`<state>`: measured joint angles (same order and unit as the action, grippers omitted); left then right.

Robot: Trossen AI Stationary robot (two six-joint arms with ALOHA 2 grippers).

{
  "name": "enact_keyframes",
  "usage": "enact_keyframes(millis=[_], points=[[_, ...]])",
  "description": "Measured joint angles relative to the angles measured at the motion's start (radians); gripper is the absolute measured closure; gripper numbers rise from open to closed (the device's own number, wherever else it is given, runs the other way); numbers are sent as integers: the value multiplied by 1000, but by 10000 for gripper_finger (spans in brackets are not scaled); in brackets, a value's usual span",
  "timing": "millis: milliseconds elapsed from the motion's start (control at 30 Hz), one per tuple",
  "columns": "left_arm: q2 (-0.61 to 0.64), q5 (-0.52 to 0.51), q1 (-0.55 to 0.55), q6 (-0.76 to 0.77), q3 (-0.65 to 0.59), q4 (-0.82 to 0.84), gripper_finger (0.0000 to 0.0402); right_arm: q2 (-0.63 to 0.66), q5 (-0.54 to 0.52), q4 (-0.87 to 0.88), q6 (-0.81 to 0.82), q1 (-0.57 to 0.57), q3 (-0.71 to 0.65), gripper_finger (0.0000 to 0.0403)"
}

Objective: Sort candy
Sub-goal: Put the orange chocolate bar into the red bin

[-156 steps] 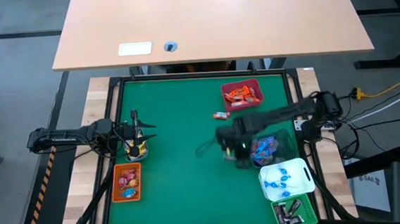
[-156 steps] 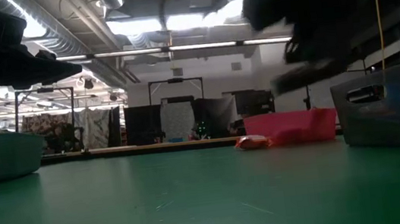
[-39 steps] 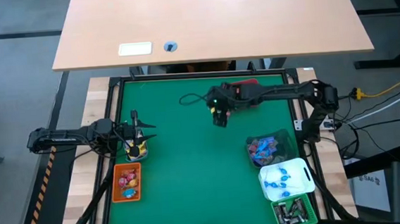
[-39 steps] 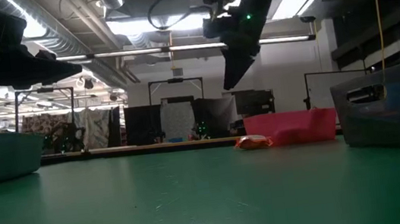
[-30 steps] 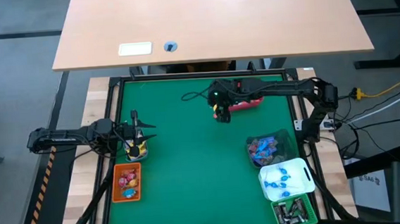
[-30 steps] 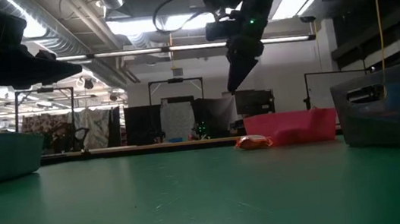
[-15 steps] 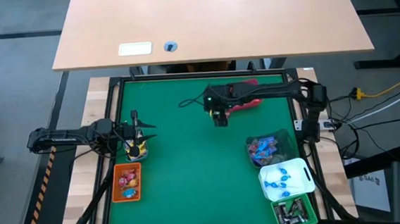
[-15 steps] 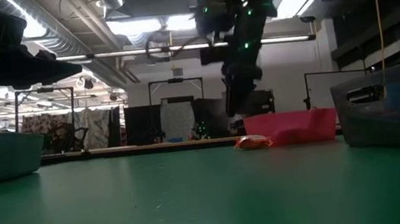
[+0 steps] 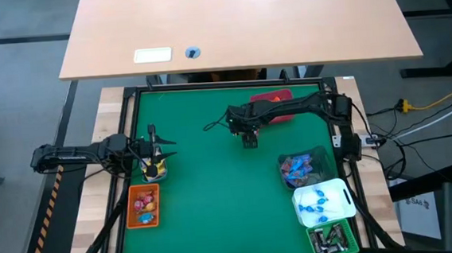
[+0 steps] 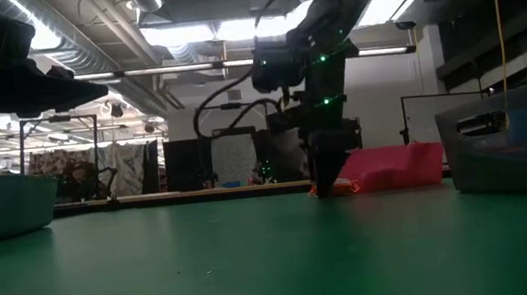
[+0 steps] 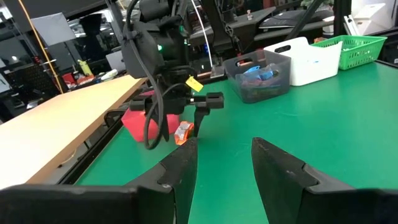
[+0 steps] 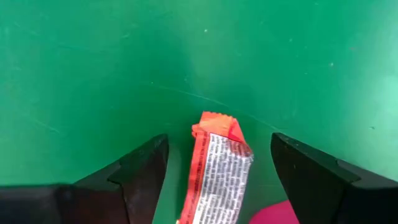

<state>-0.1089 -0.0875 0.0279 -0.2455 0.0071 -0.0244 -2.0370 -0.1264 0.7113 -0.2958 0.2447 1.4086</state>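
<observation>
Swinging down from above the mat, the right gripper (image 12: 214,177) now straddles the orange-red candy (image 12: 217,169) just beside the red bin (image 9: 276,107), jaws wide apart to admit it, while the left gripper (image 9: 158,153), part-open, waits well apart.

Orange-red candy (image 12: 217,169) cut off by the right wrist picture's edge; in the low view mostly hidden behind the right gripper (image 10: 327,188). Red bin (image 9: 281,95) largely covered by the right arm from above. Green bin's (image 9: 333,243) contents too small to tell.
</observation>
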Motion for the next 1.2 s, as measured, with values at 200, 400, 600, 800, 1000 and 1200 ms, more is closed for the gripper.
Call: enact_keyframes(millis=[200, 400, 600, 800, 1000, 1200], points=[[0, 0, 0, 0, 0, 0, 260, -9, 46, 12, 0, 1, 3, 117], [0, 0, 0, 0, 0, 0, 260, -10, 67, 18, 0, 6, 3, 166], [0, 0, 0, 0, 0, 0, 260, -11, 73, 23, -1, 4, 2, 245], [0, 0, 0, 0, 0, 0, 260, -10, 83, 27, 4, 3, 2, 296], [0, 0, 0, 0, 0, 0, 260, -11, 92, 130, 8, 3, 87, 316], [0, 0, 0, 0, 0, 0, 260, -10, 92, 307, 10, 3, 255, 317]])
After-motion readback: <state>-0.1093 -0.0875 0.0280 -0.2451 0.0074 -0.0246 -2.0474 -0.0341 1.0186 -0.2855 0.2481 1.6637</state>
